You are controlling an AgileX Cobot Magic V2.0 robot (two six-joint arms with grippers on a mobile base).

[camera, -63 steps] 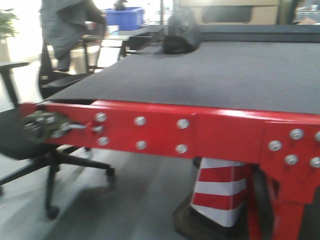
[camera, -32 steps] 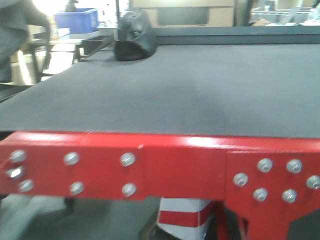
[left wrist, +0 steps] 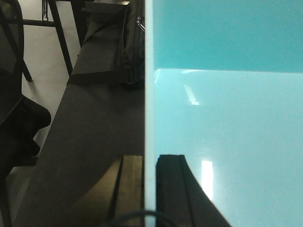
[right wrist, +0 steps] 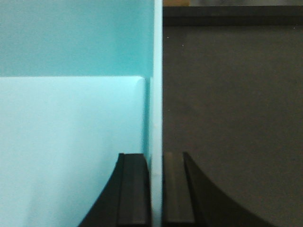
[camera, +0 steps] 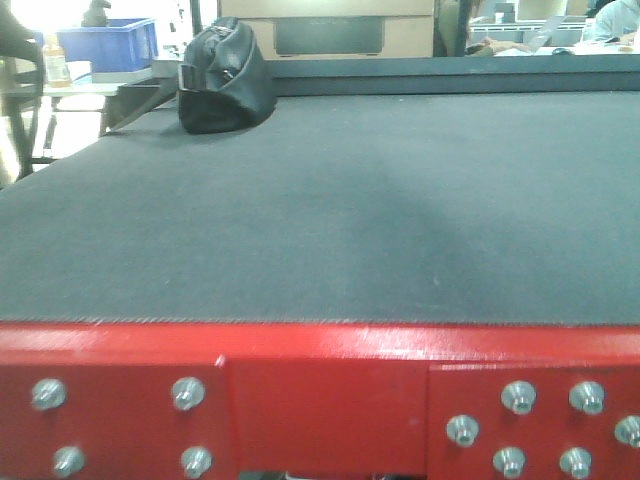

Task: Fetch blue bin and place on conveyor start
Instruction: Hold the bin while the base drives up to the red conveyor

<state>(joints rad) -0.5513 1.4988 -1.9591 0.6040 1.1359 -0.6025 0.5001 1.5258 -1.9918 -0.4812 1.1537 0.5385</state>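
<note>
The blue bin (left wrist: 227,109) is a pale turquoise tub held between both grippers above the dark belt. My left gripper (left wrist: 149,189) is shut on the bin's left wall, one finger inside and one outside. My right gripper (right wrist: 156,189) is shut on the bin's right wall (right wrist: 156,94) the same way. The bin's inside (right wrist: 71,142) is empty. The conveyor start fills the front view: dark grey belt (camera: 330,200) ending at a red frame edge (camera: 320,400) with silver bolt heads. The bin and grippers do not show in the front view.
A black bag (camera: 222,78) lies on the belt at the far left and also shows in the left wrist view (left wrist: 131,42). A blue crate (camera: 105,42) stands on a table beyond. Black chair parts (left wrist: 19,118) stand left of the belt.
The front view has swung left to right and closer to the conveyor. The red frame now sits square across the bottom, and the chair and striped cone have nearly left the view.
</note>
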